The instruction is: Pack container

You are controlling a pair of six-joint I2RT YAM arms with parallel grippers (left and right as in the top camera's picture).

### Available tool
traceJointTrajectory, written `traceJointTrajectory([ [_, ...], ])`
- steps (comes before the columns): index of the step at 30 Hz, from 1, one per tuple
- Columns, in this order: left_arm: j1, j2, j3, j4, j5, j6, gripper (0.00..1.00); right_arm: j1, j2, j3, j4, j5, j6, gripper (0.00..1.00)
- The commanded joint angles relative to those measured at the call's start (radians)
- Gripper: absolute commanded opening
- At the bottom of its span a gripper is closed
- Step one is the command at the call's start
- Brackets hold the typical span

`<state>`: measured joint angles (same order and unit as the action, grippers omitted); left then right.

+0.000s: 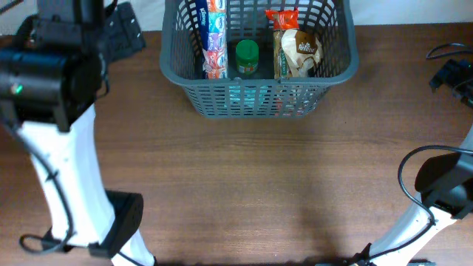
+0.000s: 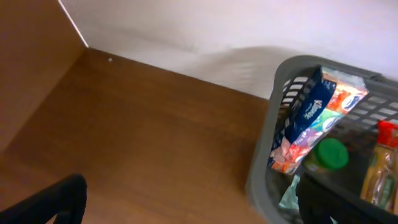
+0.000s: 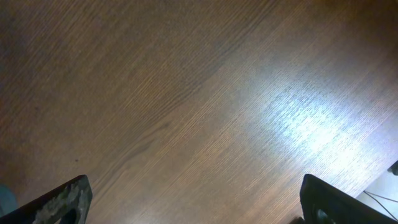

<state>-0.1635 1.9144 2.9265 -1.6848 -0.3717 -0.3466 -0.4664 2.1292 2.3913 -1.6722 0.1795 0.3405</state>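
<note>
With the container (image 1: pixel 259 100) at the far edge of the table (image 1: pixel 244 185), mid-way along, and left gripper (image 2: pixel 186 208) and right gripper (image 3: pixel 199 202) both gaping wide and empty, the left one is already clear of the rim and free to swing away.

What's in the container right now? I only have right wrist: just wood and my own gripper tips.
Observer: Overhead shows three of the items in the container: a tissue pack, a green-lidded jar and a brown-and-white bag.
Operator: How do they sit?
Observer: In a row. The tissue pack stands on edge at the left, the jar is in the middle, and the bag is at the right.
Operator: Where's the left gripper?
Observer: The left gripper is open and empty, off the container's left side.
</note>
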Motion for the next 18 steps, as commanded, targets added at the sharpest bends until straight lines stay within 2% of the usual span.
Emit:
traceJointTrajectory([
  [1, 0.006, -0.102, -0.002, -0.002, -0.011, 0.011, 0.99, -0.006, 0.003, -0.004, 0.001, 0.016, 0.009, 0.99],
  [5, 0.005, -0.183, -0.021, -0.003, 0.033, 0.024, 0.99, -0.006, 0.003, -0.004, 0.001, 0.016, 0.009, 0.99],
  [7, 0.005, -0.233, -0.084, -0.003, 0.068, 0.027, 0.99, -0.006, 0.003, -0.004, 0.001, 0.016, 0.009, 0.99],
  [11, 0.005, -0.357, -0.344, -0.003, 0.097, 0.006, 0.99, -0.006, 0.003, -0.004, 0.001, 0.016, 0.009, 0.99],
  [15, 0.005, -0.480, -0.622, -0.002, 0.040, -0.072, 0.99, -0.006, 0.003, -0.004, 0.001, 0.016, 0.009, 0.99],
  [18, 0.005, -0.550, -0.785, 0.004, 0.003, -0.079, 0.99, -0.006, 0.003, -0.004, 0.001, 0.016, 0.009, 0.99],
])
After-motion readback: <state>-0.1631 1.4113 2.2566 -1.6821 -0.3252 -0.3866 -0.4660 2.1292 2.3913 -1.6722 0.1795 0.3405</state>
